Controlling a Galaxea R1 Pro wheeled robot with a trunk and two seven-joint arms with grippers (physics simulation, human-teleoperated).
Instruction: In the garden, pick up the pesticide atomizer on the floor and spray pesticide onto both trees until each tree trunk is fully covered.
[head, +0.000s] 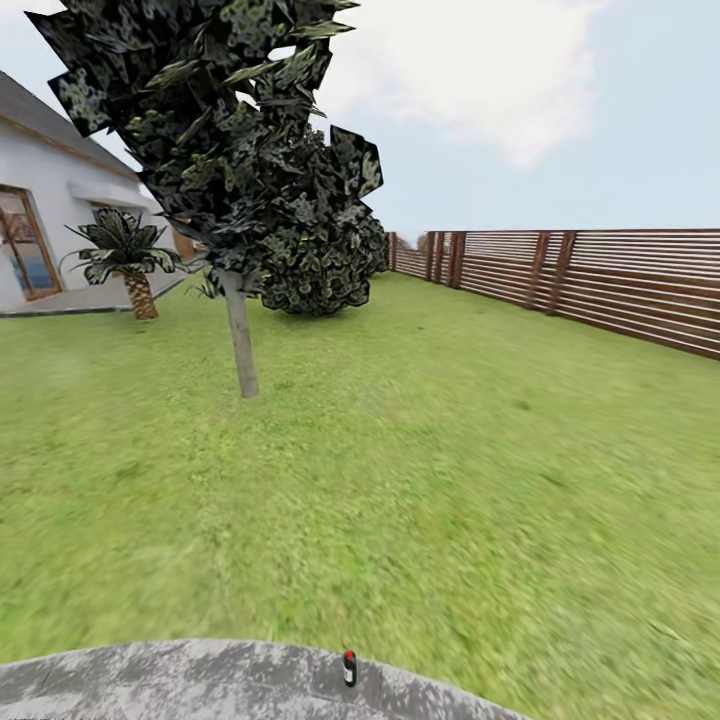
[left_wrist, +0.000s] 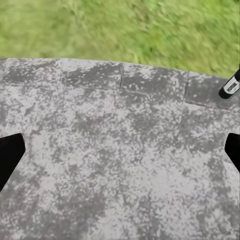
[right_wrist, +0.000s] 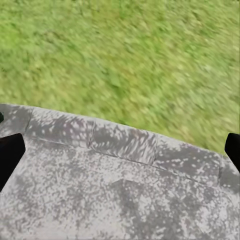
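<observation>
The pesticide atomizer (head: 349, 668), a small dark bottle with a red top, stands upright on the grey paving (head: 200, 680) at the garden lawn's near edge. It also shows in the left wrist view as the atomizer (left_wrist: 231, 86), off to one side of my left gripper (left_wrist: 120, 155). That gripper is open over bare paving, with its dark fingertips (left_wrist: 10, 155) wide apart. My right gripper (right_wrist: 120, 152) is open too, above the paving's edge. One tree (head: 215, 130) rises from the lawn on a pale tree trunk (head: 241, 340) well ahead.
A rounded dark leafy mass (head: 325, 260) stands behind the tree. A short palm (head: 130, 260) grows by the white house (head: 45, 190) at the left. A brown slat fence (head: 600, 285) runs along the right. Wide lawn (head: 450, 480) lies between paving and tree.
</observation>
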